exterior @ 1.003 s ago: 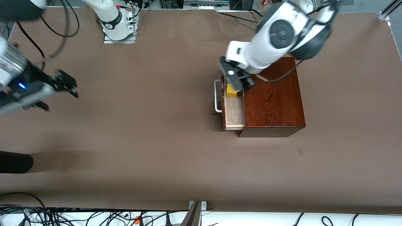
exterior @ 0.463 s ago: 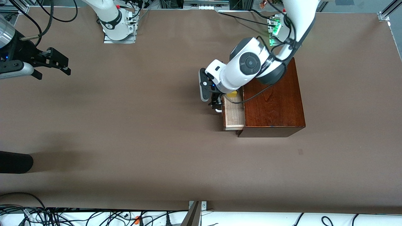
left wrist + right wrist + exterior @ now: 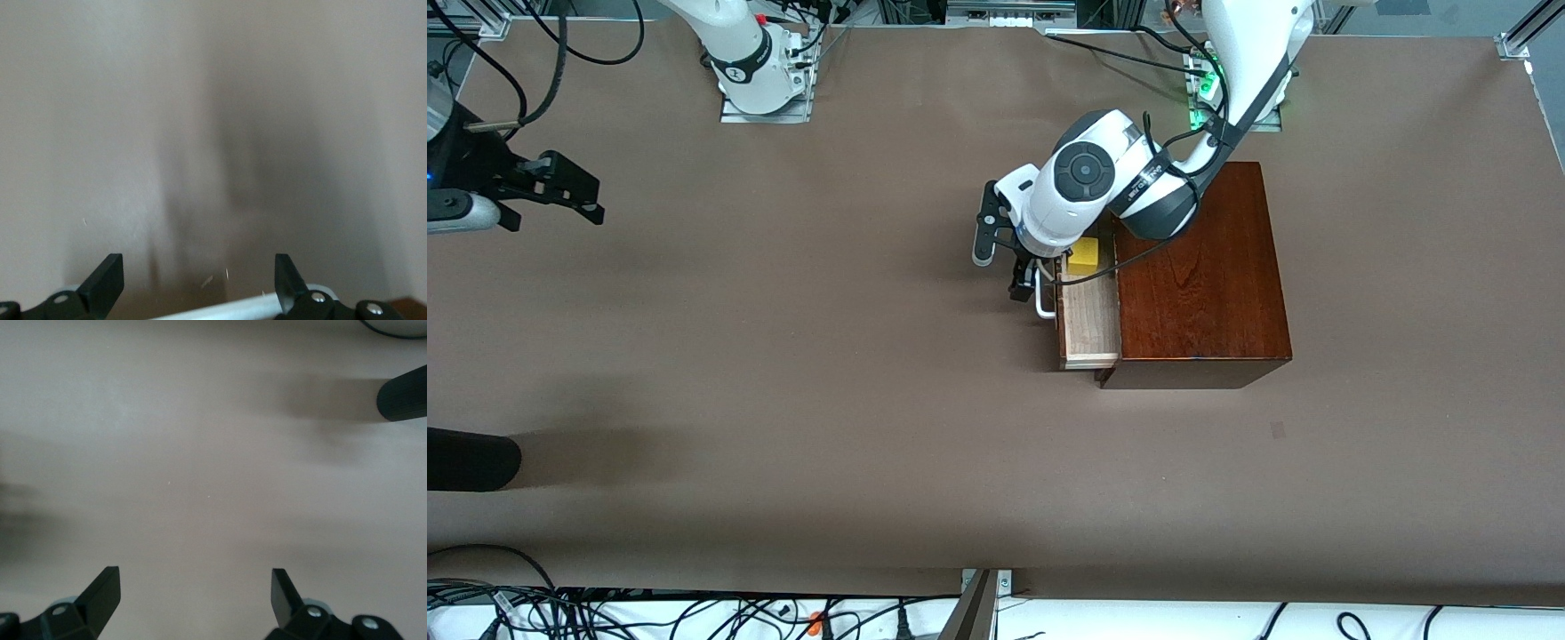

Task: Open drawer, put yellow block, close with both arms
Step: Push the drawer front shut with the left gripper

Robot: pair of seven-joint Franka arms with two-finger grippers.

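The mahogany box [image 3: 1200, 276] stands at the left arm's end of the table. Its drawer [image 3: 1089, 324] is pulled out, a pale wood tray with a white handle [image 3: 1042, 307]. The yellow block [image 3: 1085, 256] lies in the drawer, in the part farther from the front camera, partly under the left arm. My left gripper [image 3: 1024, 280] is open and empty, low in front of the drawer beside the handle. In the left wrist view the gripper [image 3: 197, 267] shows wide open over bare table, with the handle [image 3: 227, 308] by its fingers. My right gripper [image 3: 594, 200] is open and empty at the right arm's end; it also shows in the right wrist view [image 3: 195, 580].
A dark rounded object [image 3: 471, 458] lies at the table edge at the right arm's end, nearer the front camera; it also shows in the right wrist view [image 3: 402, 393]. Cables [image 3: 605, 613] run along the near edge. The arm bases [image 3: 765, 89] stand along the far edge.
My left gripper moved away from the yellow block in the drawer and down in front of the drawer, by the handle. My right gripper drew back toward the table's edge.
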